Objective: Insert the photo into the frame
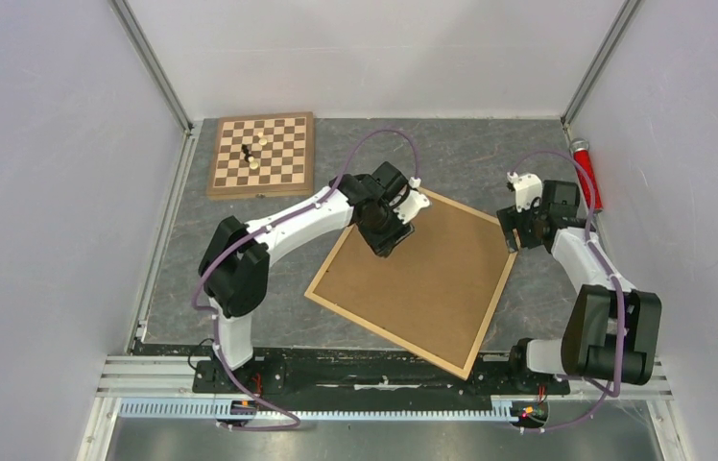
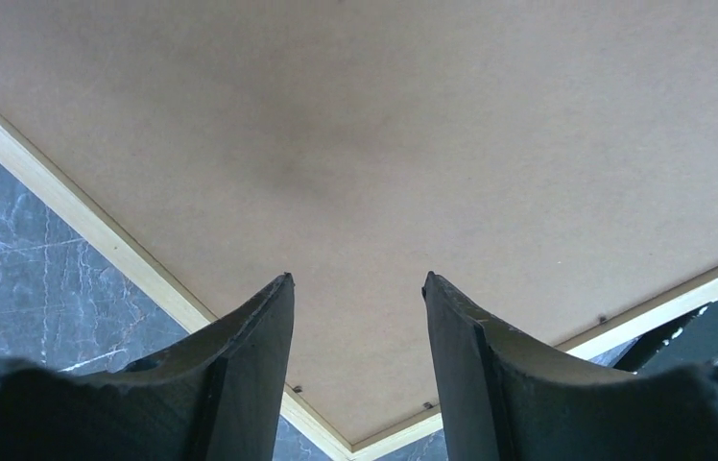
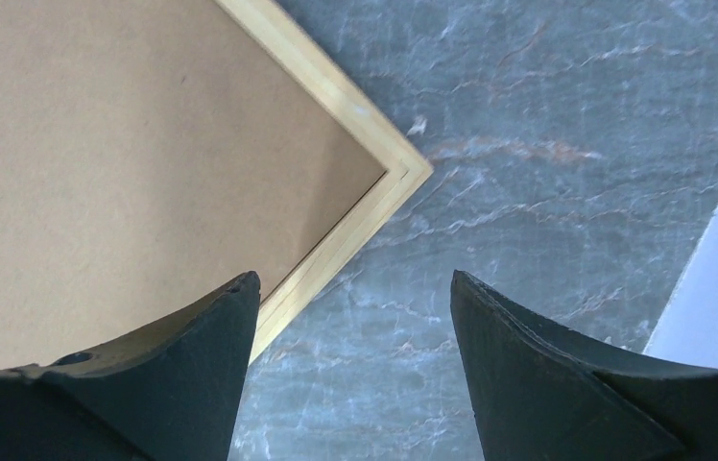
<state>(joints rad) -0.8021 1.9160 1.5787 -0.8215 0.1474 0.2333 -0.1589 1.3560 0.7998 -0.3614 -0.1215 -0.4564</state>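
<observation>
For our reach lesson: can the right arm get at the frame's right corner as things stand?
Probably yes: the open right gripper hangs beside that corner of the frame, nothing between them.

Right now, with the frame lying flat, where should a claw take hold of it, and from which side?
Probably its right corner, where the right claw hovers open. The frame lies flat, backing board up, so only the narrow wooden border offers an edge; come from outside, over the table.

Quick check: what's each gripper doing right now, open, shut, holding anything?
Left gripper: open, empty, over the brown backing board.
Right gripper: open, empty, at the frame corner.
</observation>
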